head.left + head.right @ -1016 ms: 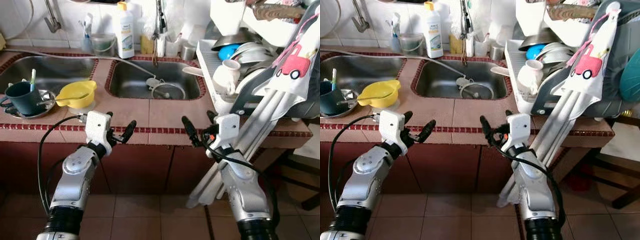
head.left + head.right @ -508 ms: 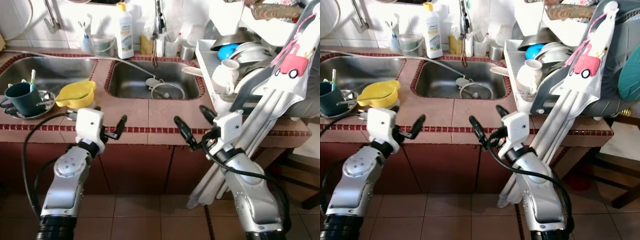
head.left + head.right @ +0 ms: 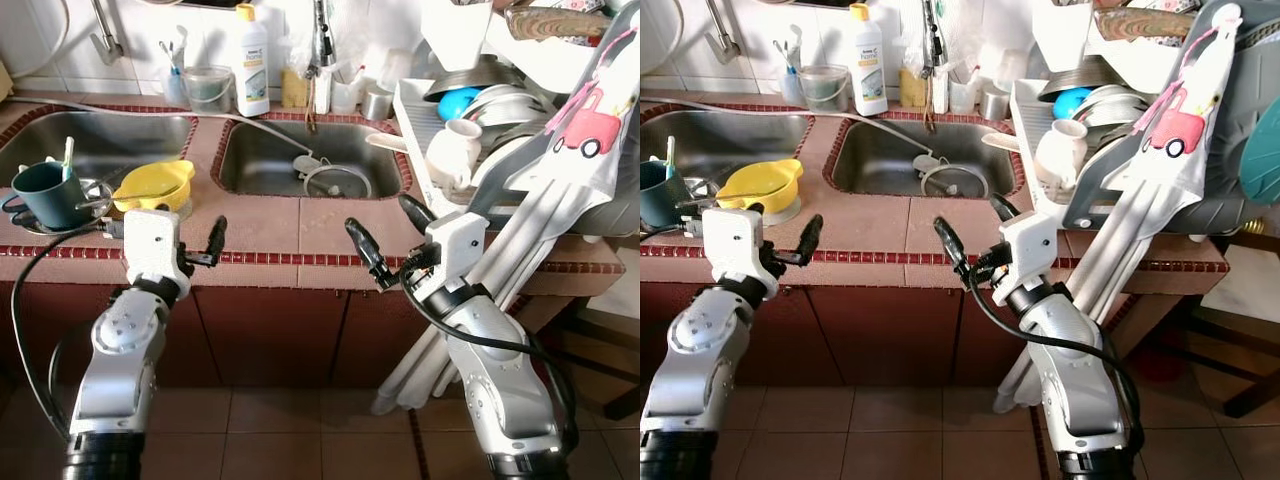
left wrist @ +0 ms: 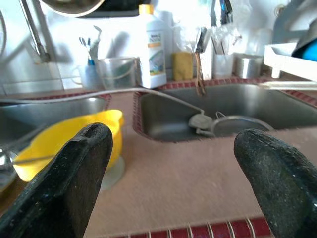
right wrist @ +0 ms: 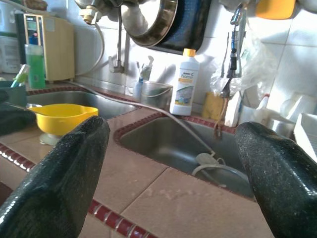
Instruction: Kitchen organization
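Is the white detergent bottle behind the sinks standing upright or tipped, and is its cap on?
Upright, cap on. The white detergent bottle stands vertical on the ledge by the wall, with its yellow cap seated on top.

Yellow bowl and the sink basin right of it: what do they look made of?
The yellow bowl looks like plastic: opaque, uniformly coloured, softly glossy, with a moulded pouring lip. It sits on the tiled counter. The sink basin appears to be stainless steel: grey, brushed, with dull reflections along its walls and a metal strainer at the drain. Both are judged by look alone.
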